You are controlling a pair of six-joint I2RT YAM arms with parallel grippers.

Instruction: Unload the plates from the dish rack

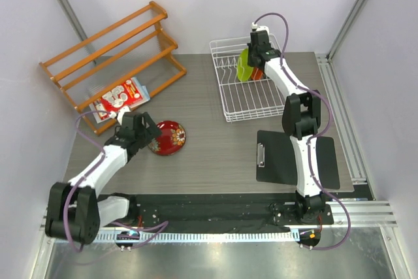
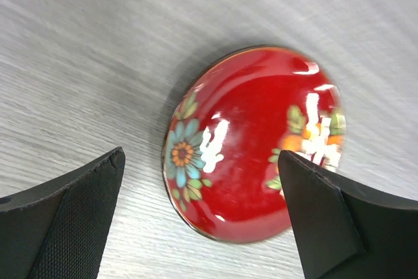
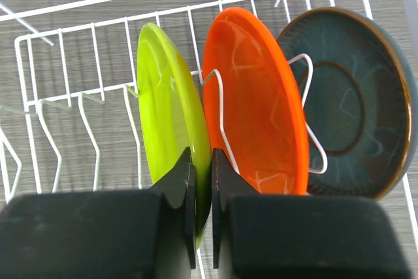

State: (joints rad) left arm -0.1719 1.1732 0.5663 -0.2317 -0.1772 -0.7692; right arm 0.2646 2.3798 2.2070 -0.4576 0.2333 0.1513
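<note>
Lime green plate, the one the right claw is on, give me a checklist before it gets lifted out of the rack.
1. Right claw shut on lime green plate rim: ok.
2. Orange plate and dark teal plate upright in the dish rack, not gripped: ok.
3. Wire prong between green and orange plates clear of the claw: cannot tell.
4. Left claw open: ok.
5. Dark red plate lying on the table, out of the rack: ok.

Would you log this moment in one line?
left fingers open over red floral plate; right fingers shut on lime plate; orange plate, teal plate in dish rack
</note>
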